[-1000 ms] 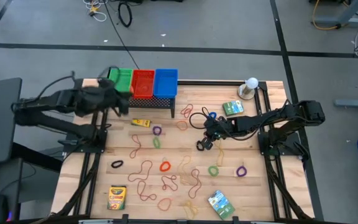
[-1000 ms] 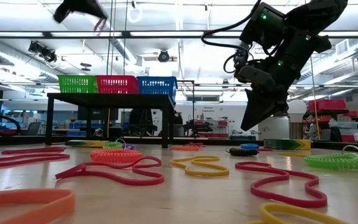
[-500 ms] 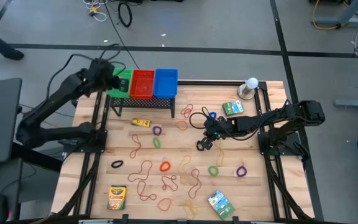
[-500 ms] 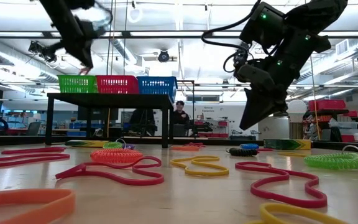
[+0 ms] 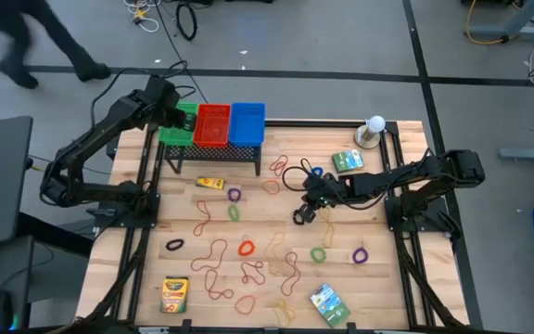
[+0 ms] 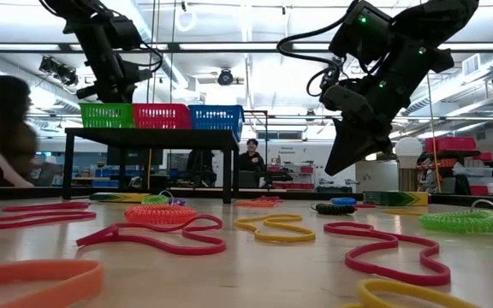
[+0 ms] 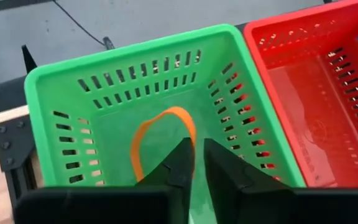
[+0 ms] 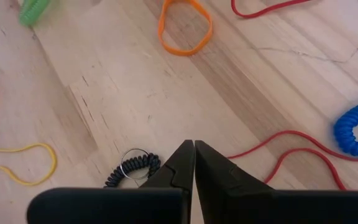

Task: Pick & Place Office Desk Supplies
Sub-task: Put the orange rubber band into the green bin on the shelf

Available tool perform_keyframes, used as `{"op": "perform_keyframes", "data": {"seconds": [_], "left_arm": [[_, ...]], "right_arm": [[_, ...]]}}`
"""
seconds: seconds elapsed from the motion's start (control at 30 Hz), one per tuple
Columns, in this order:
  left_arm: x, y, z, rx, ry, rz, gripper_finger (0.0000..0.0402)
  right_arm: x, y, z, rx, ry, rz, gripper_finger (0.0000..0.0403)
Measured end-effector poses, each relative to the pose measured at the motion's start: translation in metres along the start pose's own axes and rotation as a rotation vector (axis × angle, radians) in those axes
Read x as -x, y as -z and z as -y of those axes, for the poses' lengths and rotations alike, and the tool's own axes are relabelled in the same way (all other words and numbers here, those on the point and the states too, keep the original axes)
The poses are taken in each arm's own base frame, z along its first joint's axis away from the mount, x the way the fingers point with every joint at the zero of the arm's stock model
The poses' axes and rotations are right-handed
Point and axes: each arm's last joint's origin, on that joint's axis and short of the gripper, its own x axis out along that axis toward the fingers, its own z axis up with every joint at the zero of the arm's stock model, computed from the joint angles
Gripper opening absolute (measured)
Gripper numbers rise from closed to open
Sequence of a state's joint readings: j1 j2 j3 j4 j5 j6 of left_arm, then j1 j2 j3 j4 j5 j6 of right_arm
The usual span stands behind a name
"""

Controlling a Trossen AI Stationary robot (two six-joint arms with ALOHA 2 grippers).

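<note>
Released, orange band [image 7: 162, 142] lies in green basket [image 7: 135, 81] beneath left tool [image 7: 197, 155].

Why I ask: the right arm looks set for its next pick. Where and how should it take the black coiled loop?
Probably best straight down from above, fingers across the coiled cord itself. The black coiled loop lies flat on the table with bare wood on both sides, so fingertips could straddle it. The right gripper hangs just beside it, shut, so it would need to open first.

A grey concrete floor [image 5: 341, 37] crossed by dark seams and loose cables [image 5: 185, 19] surrounds the wooden table [image 5: 387, 288], with ceiling strip lights [image 6: 255, 47] beyond.
</note>
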State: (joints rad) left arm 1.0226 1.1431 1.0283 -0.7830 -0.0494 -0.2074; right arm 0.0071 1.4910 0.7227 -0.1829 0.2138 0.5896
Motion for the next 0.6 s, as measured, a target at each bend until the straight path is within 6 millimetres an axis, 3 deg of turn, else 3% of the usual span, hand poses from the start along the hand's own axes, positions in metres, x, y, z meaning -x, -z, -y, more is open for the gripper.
{"op": "perform_keyframes", "data": {"seconds": [0.23,0.6], "left_arm": [[0.005,0.000,0.000,0.001,0.001,0.018,0.0113],[0.016,0.006,-0.002,-0.041,-0.011,0.016,0.0152]], "right_arm": [[0.000,0.000,0.000,0.000,0.001,0.000,0.0023],[0.000,0.000,0.001,-0.006,0.017,0.011,0.0023]]}}
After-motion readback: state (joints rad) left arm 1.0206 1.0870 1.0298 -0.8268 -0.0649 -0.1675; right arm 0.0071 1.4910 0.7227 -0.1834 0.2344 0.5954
